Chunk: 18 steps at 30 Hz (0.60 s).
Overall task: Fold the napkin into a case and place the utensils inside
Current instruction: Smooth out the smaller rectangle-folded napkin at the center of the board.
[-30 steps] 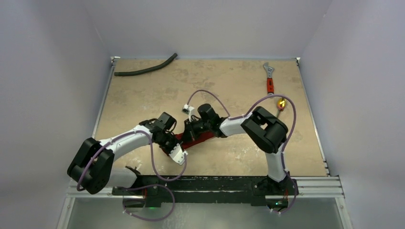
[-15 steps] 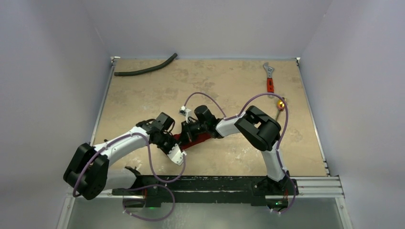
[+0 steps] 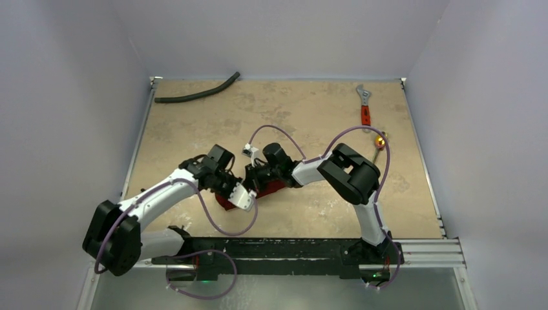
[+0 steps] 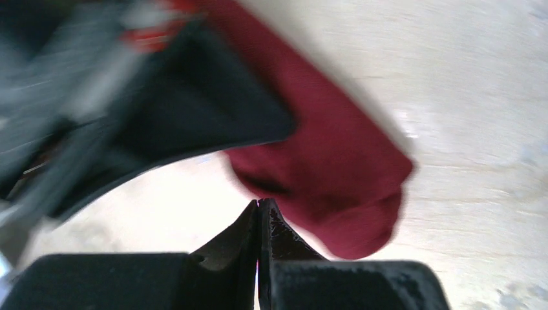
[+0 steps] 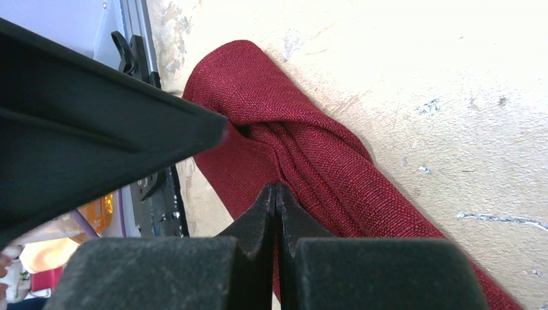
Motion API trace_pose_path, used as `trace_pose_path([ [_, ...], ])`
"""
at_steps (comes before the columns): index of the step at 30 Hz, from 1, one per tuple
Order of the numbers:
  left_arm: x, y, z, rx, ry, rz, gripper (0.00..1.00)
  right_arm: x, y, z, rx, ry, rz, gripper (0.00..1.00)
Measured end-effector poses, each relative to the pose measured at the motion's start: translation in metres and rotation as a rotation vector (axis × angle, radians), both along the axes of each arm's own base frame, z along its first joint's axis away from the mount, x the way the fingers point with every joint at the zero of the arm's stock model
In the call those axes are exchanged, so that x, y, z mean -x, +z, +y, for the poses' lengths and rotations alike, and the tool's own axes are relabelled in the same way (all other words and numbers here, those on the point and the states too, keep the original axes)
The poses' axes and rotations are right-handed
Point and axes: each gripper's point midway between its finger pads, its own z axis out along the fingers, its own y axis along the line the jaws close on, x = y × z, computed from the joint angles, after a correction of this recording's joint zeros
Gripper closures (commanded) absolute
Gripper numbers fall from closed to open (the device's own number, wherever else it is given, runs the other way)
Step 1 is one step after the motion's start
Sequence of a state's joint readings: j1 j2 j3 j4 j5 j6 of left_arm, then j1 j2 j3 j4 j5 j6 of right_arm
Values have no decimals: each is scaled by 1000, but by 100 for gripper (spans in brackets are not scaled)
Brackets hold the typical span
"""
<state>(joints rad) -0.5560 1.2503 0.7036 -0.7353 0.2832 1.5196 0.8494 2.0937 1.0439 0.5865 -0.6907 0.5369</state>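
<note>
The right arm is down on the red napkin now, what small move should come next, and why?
Probably lay the pinched cloth flat and let go. The left gripper is shut in the air and the right gripper is shut on the napkin, which looks twisted and bunched rather than a flat pouch; the utensils lie far off right.

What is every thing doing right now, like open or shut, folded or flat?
napkin, bunched into a twisted long roll, not a neat case.
left end effector, shut, tips above the napkin's edge.
right end effector, shut, pinching a napkin fold.
utensils, lying on the table, outside the napkin.
wrench, lying flat, untouched.
hose, lying curved, untouched.
</note>
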Motion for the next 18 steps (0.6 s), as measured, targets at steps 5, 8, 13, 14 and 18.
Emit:
trace_pose_path([
  [5,-33,61,-22,198,262,-89,95,-1,0,0,6,-3,-6,100],
  [8,-36,74,-26,273,411,-51,95,-2,0,-1,12,-10,-9,100],
  [13,-14,50,-15,264,604,76,95,-2,1,-2,23,-18,-6,100],
  [14,-9,42,-13,251,630,103,96,-2,1,-2,26,-20,-5,100],
  [18,2,18,-6,202,714,173,100,-3,2,-3,39,-34,-4,100],
])
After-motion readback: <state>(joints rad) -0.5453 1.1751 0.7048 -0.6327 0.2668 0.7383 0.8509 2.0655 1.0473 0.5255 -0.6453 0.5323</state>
